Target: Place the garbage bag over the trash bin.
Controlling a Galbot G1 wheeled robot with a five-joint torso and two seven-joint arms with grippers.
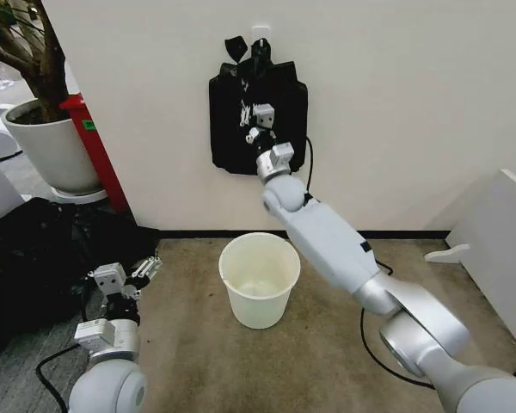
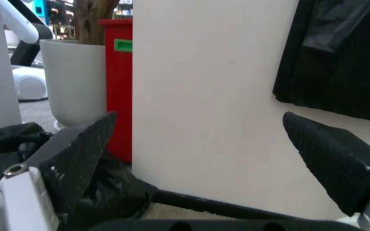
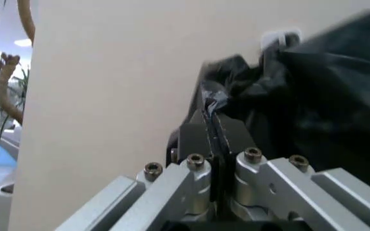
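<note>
The trash bin [image 1: 259,279] stands open-mouthed on the floor with bare carpet [image 1: 327,344] all around it — free approach from above and from the front. Above it, the right arm [image 1: 335,245] slants across from the right up to the bundle of black bags [image 1: 258,120] on the wall [image 1: 396,103], its right tool [image 3: 212,126] pinched onto black plastic there. To the left, the heap of black plastic [image 1: 34,258], red post [image 1: 95,151] and planter pot [image 1: 52,146] crowd the side — the left tool [image 1: 129,275], fingers apart, sits low beside the heap.

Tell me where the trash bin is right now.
In the head view the bin stands on the carpet at centre, below the black bags hanging on the wall, between the left pincer and the right arm.
</note>
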